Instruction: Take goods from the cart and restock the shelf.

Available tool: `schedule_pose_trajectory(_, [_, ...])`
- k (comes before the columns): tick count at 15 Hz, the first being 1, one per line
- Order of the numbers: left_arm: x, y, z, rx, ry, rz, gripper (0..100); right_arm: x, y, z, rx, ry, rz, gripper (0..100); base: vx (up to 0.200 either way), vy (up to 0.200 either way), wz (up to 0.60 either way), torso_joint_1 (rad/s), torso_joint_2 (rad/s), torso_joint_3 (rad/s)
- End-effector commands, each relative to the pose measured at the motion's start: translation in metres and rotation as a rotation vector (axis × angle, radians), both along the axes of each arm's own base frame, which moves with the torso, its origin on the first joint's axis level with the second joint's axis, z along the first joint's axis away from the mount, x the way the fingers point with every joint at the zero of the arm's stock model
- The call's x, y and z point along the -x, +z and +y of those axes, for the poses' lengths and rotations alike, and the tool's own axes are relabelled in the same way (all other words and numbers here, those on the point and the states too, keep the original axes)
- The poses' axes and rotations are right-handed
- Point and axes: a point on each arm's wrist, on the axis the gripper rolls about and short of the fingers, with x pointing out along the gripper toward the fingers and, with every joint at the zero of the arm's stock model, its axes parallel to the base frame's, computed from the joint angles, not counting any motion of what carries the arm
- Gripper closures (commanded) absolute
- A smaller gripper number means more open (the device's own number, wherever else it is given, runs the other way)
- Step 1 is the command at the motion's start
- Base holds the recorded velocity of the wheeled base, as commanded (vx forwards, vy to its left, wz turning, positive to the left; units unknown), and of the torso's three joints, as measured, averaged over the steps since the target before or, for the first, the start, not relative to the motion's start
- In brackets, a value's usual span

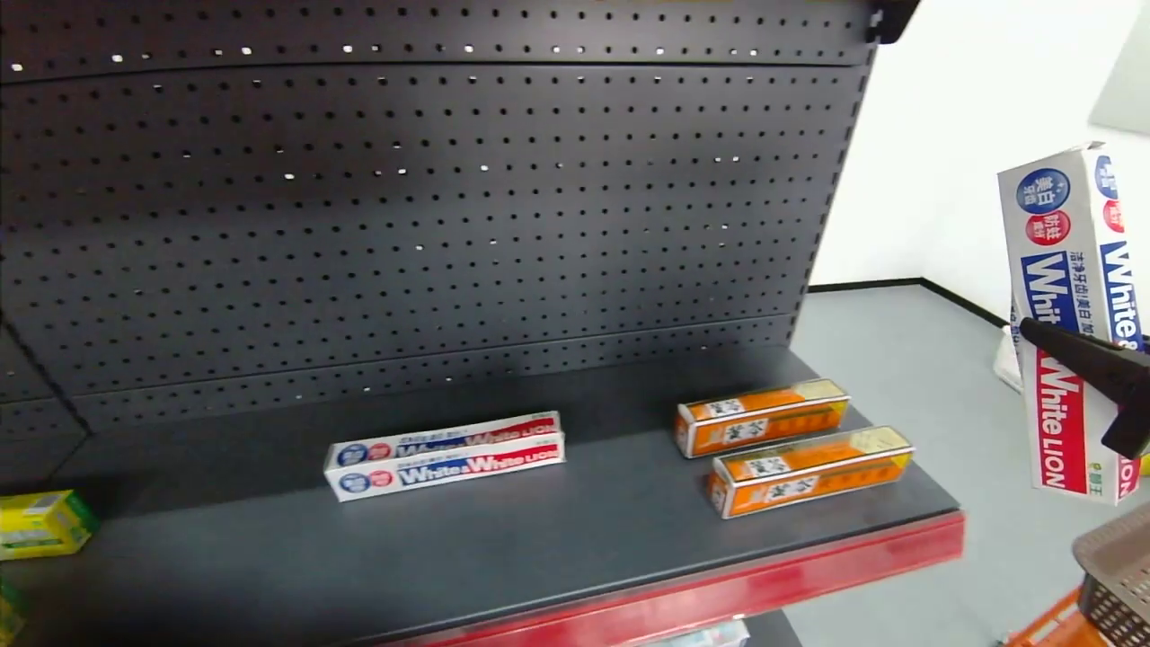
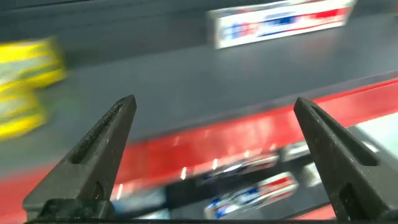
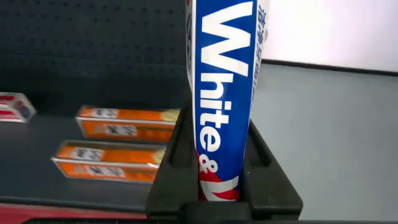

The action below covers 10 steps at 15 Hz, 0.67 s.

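Toothpaste box (image 1: 1074, 314), white and blue, stands nearly upright off the shelf's right end in the head view, pinched by the right gripper (image 1: 1083, 359) out over the floor. On the shelf (image 1: 539, 548) one matching white box lies, with two orange boxes (image 1: 762, 417) further right.

Left wrist view: left gripper (image 2: 214, 149) is spread wide with nothing in it, just in front of the shelf's red edge (image 2: 249, 134).

Right wrist view: the fingers are clamped on the box's lower part, orange boxes beyond.
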Motion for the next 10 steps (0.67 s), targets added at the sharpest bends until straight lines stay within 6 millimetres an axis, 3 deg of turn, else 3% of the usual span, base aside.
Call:
schedule_pose_trajectory(1, [0.0,0.0,0.0,0.0,0.0,0.0,0,0.0,-0.001,0.0,0.001,0.001,0.003,100,0.0,0.0,0.6,0.012,0.0,0.002])
schedule_pose_trajectory(3, [0.0,0.0,0.0,0.0,0.0,0.0,0,-0.001,0.0,0.0,-0.001,-0.001,0.001,100,0.0,0.0,0.6,0.002,0.0,0.005])
schedule_pose_trajectory(10, [0.0,0.0,0.0,0.0,0.0,0.0,0,0.0,0.006,0.012,-0.085,0.119,0.005,100,0.0,0.0,0.0,0.0,0.0,0.0])
